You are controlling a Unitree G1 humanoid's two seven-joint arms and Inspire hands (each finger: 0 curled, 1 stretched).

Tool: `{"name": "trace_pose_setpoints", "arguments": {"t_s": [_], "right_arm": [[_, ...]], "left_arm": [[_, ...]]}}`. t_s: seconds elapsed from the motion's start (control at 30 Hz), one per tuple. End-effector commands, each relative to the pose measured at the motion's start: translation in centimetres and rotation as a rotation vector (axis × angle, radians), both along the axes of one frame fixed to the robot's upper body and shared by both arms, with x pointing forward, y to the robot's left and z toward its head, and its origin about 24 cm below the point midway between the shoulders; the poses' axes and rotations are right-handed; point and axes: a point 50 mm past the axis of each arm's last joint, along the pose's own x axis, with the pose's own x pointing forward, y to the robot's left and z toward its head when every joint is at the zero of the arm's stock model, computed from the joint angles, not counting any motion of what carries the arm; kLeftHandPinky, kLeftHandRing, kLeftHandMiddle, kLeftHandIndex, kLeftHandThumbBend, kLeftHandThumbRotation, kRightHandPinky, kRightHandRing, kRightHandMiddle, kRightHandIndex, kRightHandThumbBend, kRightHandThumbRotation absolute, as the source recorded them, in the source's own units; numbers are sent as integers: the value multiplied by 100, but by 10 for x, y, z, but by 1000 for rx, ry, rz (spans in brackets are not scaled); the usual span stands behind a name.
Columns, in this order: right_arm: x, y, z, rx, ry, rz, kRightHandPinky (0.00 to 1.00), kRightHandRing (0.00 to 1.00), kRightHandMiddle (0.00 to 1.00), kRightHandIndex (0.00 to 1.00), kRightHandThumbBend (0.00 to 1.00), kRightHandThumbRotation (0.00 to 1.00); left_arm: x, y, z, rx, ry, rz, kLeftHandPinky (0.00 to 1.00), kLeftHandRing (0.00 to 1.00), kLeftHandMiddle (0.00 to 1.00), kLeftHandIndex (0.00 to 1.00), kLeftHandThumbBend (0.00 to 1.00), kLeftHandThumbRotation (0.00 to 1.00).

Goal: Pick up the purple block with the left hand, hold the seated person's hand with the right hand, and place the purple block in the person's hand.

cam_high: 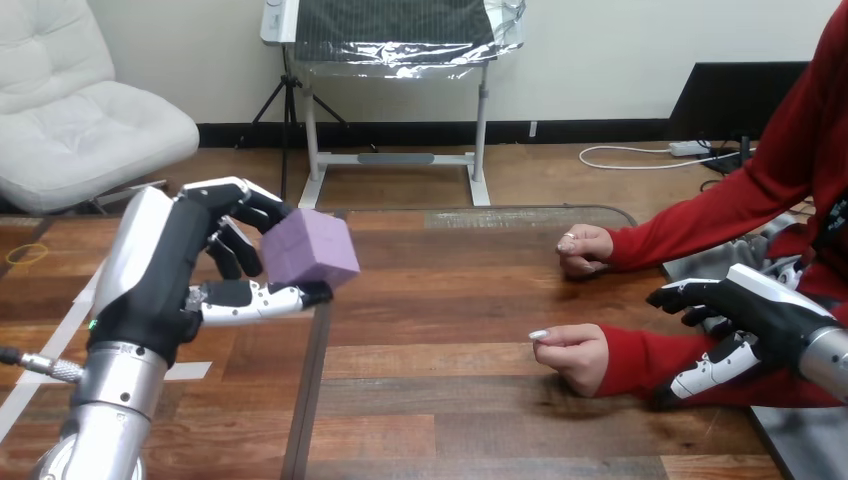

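Wooden table (450, 330); left hand (165, 275) pinches grooved cubic purple block (312, 248).

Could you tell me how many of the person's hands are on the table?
2: the person's farther hand, right of centre; the person's nearer hand, just below it in view.

Wooden table (450, 400) with tape marks
White tape strips (190, 371) lie near the tabletop's left edge; a dark seam (310, 390) runs from the front edge toward the far edge, left of centre.
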Motion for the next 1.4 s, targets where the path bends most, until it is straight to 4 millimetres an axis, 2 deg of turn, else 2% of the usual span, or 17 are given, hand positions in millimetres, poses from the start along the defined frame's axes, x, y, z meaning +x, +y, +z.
{"name": "trace_pose_setpoints", "arguments": {"t_s": [0.0, 0.6, 1.0, 1.37], "right_arm": [[21, 12, 23, -4, -76, 38, 76, 86, 87, 85, 100, 12], [21, 16, 16, -49, -54, 45, 78, 87, 86, 85, 100, 10], [21, 22, 8, -135, -50, 74, 68, 79, 82, 80, 99, 5], [21, 29, -1, -204, -39, 101, 63, 73, 76, 76, 92, 9]], "left_arm": [[14, 4, 18, -45, -104, 36, 27, 32, 40, 42, 66, 0], [18, 11, 13, -51, -110, 75, 24, 30, 40, 42, 65, 0], [19, 13, 12, -50, -114, 84, 23, 29, 40, 42, 65, 0], [18, 13, 12, -52, -114, 82, 22, 28, 39, 42, 66, 0]]}}
